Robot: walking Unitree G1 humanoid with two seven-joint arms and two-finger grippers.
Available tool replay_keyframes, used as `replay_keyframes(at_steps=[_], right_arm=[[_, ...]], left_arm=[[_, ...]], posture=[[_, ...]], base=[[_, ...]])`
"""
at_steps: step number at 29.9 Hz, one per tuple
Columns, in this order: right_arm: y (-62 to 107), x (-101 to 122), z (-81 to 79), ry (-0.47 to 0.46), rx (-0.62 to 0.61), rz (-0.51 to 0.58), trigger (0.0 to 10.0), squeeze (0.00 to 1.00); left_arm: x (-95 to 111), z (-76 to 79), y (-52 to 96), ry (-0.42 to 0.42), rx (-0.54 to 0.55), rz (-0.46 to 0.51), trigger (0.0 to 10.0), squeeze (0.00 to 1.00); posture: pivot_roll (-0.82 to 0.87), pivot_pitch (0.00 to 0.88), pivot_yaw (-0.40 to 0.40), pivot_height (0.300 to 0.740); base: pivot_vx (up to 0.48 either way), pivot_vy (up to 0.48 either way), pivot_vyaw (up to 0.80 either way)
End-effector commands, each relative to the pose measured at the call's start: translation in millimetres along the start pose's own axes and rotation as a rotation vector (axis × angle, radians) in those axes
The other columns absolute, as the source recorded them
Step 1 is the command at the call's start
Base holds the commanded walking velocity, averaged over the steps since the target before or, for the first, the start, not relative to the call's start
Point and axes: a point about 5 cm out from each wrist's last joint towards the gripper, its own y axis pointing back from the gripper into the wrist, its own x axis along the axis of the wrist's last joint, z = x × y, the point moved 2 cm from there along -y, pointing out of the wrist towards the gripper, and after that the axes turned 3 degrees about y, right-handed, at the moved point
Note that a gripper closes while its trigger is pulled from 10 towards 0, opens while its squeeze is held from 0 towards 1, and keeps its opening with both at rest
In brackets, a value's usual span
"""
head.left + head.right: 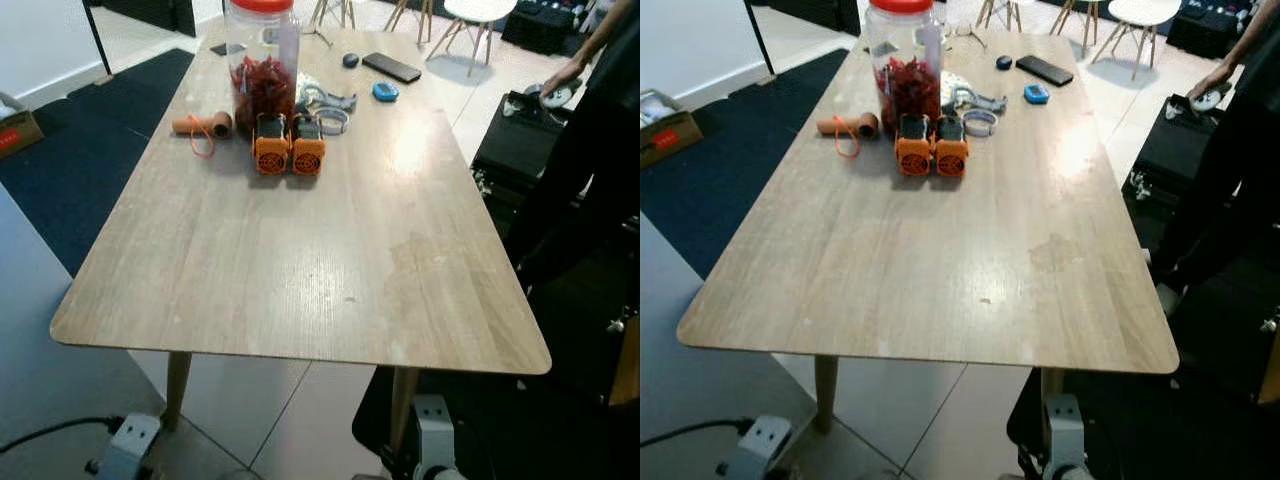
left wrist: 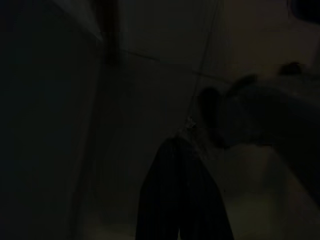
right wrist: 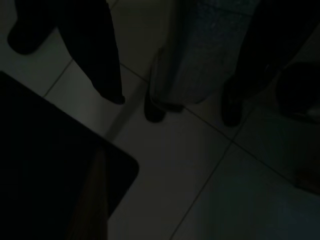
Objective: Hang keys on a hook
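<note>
On the far end of a long wooden table (image 1: 300,260), a silvery metal bunch (image 1: 328,100) that may be the keys lies beside a clear ring (image 1: 334,121); it is too small to be sure. In the dark left wrist view my left gripper (image 2: 181,200) hangs over the tiled floor with its fingers pressed together and a faint glint at their tip. My right gripper (image 3: 172,95) hangs open in the right wrist view, its two black fingers (image 3: 100,55) wide apart above the tiles.
A red-lidded jar (image 1: 262,60), two orange devices (image 1: 289,148), a brown roll (image 1: 203,125), a phone (image 1: 391,67) and a blue disc (image 1: 385,92) share the far end. A person (image 1: 590,130) stands at the right by a black case (image 1: 520,135). A dark rug (image 1: 90,150) lies left.
</note>
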Motion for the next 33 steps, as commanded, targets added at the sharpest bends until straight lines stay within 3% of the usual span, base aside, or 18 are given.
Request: replay_keyframes(at_steps=[1,3,4,8,9,15,23,33], right_arm=[[2.6,-8,5.5,-0.030,-0.036,-0.020,10.0,0.00],[2.9,-8,6.6,-0.038,-0.049,-0.021,10.0,0.00],[3.6,-11,8.7,-0.120,-0.089,-0.019,10.0,0.00],[3.9,-12,9.7,-0.187,-0.113,-0.014,10.0,0.00],[4.3,-13,10.9,-0.263,-0.136,-0.009,10.0,0.00],[5.3,-14,12.7,-0.315,-0.156,0.002,10.0,0.00],[5.6,-15,12.9,-0.308,-0.156,0.002,10.0,0.00],[2.9,-5,15.0,-0.221,-0.126,0.007,10.0,0.00]], left_arm=[[3,15.9,-6.3,-0.017,0.008,0.002,10.0,0.00],[12,23.5,-9.5,-0.012,-0.005,0.042,10.0,0.00],[30,35.2,-14.8,0.014,-0.022,0.113,10.0,0.00],[34,36.4,-15.8,0.039,-0.024,0.130,10.0,0.00],[34,42.0,-17.6,-0.025,-0.067,0.101,10.0,0.00],[37,48.1,-18.6,-0.070,-0.110,0.103,10.0,0.00],[38,50.4,-19.2,-0.077,-0.101,0.114,10.0,0.00],[38,55.1,-20.6,-0.048,-0.073,0.118,10.0,0.00]], posture=[[0.11,0.051,-0.057,0.740],[0.10,0.051,-0.055,0.740],[0.10,0.047,-0.046,0.740],[0.10,0.046,-0.044,0.740],[0.09,0.040,-0.028,0.740],[0.08,0.035,-0.013,0.740],[0.08,0.025,-0.012,0.740],[0.07,0.004,-0.055,0.740]], base=[[0.000,0.000,0.00],[0.000,0.000,0.00],[0.000,0.000,0.00],[0.000,0.000,0.00],[0.000,0.000,0.00],[0.000,0.000,0.00],[0.000,0.000,0.00],[0.000,0.000,0.00]])
